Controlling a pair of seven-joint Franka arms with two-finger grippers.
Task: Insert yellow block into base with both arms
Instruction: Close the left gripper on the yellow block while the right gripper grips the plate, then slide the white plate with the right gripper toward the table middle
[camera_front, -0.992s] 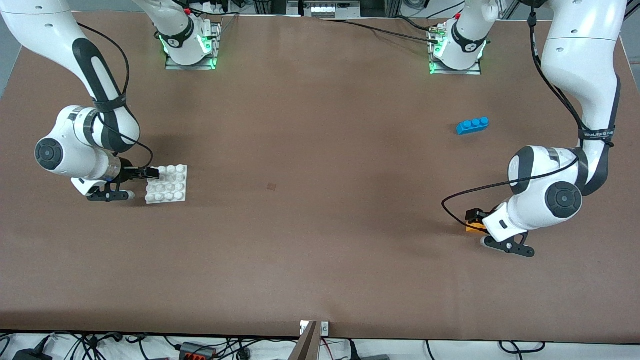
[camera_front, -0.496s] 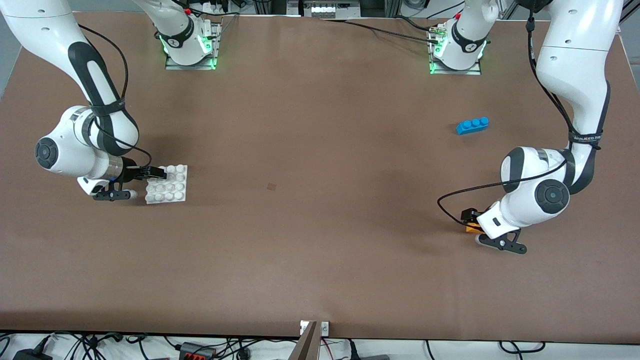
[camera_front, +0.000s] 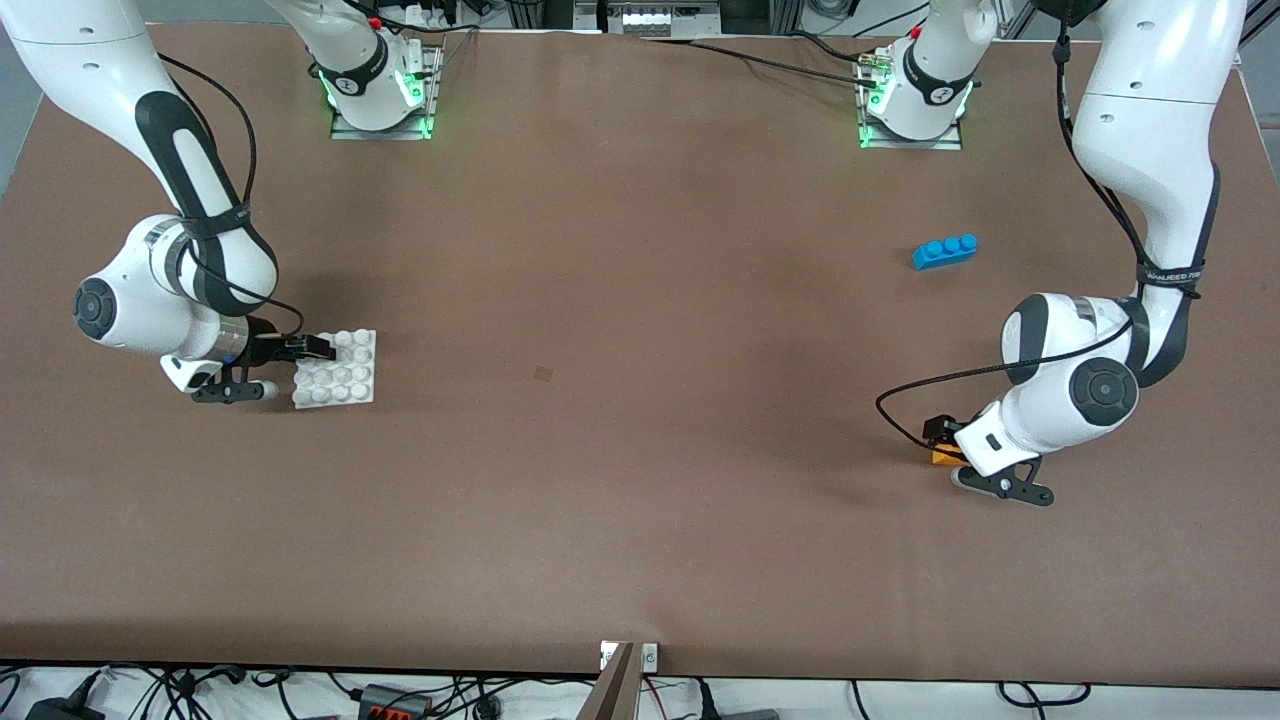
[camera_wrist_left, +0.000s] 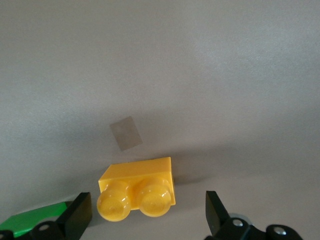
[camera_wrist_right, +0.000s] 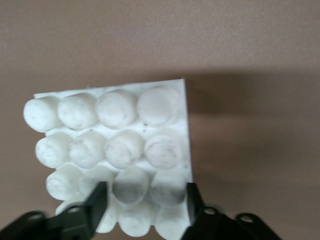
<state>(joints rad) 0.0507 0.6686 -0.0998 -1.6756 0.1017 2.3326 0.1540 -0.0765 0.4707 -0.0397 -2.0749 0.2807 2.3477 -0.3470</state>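
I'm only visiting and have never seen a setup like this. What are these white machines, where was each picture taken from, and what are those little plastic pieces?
They are two robot arms bolted to a brown table. The wide picture comes from a high camera facing them; the two close-ups come from cameras on their wrists. The left gripper hovers, its open fingers above the yellow block, not yet squeezing it. A green brick lies beside that block. The right gripper is closing on an edge of the base, a white studded plate. A blue brick lies untouched, farther from the front camera than the yellow block.
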